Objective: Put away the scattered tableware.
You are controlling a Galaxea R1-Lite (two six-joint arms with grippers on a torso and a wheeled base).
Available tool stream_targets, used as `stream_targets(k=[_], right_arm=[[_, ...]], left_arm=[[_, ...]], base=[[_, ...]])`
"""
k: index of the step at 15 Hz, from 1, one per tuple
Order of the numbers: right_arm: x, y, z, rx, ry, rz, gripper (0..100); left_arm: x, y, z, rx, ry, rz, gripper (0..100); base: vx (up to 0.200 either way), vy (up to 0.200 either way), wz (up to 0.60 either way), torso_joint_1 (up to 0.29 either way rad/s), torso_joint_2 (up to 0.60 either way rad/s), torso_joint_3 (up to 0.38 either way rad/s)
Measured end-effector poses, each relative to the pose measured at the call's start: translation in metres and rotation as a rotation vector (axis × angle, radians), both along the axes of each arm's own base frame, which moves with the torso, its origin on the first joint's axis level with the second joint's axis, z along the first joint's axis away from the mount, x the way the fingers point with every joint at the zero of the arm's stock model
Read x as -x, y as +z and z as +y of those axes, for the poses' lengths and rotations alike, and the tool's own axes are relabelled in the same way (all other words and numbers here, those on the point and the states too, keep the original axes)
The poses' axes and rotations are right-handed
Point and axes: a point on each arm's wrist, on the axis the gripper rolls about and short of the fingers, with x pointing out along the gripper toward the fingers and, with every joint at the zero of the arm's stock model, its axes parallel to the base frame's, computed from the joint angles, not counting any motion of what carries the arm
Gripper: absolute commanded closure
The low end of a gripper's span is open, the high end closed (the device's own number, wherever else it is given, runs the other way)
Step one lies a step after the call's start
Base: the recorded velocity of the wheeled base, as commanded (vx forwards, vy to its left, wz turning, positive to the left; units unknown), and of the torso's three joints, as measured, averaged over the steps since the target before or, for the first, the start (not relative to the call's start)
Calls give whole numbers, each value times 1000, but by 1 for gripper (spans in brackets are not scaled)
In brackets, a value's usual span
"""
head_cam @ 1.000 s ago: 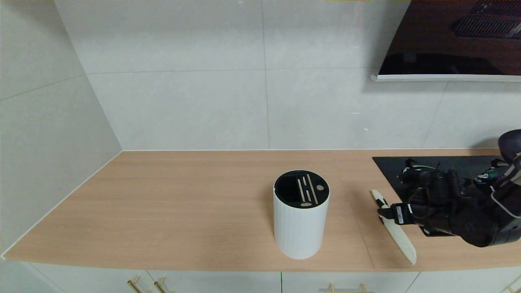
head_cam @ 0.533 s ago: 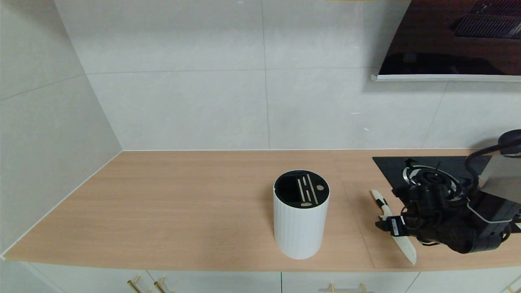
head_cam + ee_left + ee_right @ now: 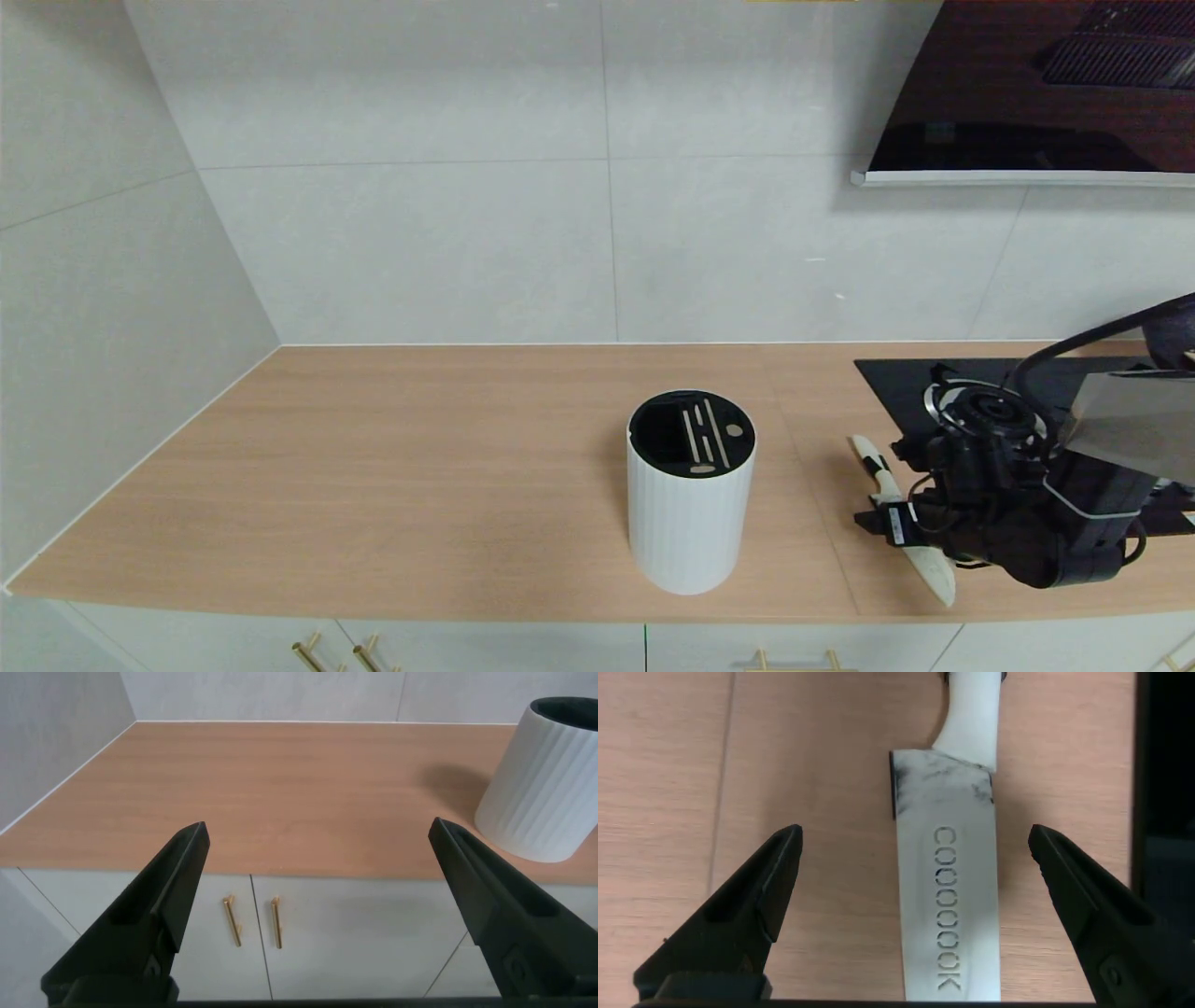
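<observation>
Right gripper (image 3: 915, 919) hangs spread wide, pointing down over the knife (image 3: 957, 905), one finger on each side of the blade; we see neither finger touching it. We note the knife lies flat on the counter (image 3: 420, 467), just beside the hob (image 3: 887, 383), handle toward the wall, tip toward the counter's front edge. White ribbed holder (image 3: 689, 509) stands upright to the knife's left, near it but apart; its black top carries narrow slots and one larger opening. Left gripper (image 3: 318, 915) is likewise spread wide, holding nothing, low before the cabinet doors (image 3: 252, 924), the holder nearby.
</observation>
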Motion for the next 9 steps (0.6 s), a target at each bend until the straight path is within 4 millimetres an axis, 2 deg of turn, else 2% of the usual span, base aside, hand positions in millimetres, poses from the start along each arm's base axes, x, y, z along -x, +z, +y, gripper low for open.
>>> stream_targets(k=[7, 8, 9], right_arm=[[-5, -6, -4, -3, -12, -1, 0], [-6, -6, -4, -3, -13, -1, 100], [-6, -6, -4, -3, -15, -1, 100]], left_arm=[[0, 0, 0, 0, 0, 0, 0], [0, 0, 0, 0, 0, 0, 0], [0, 0, 0, 0, 1, 0, 0]], base=[[0, 0, 0, 0, 0, 0], [0, 0, 0, 0, 0, 0], [0, 0, 0, 0, 0, 0]])
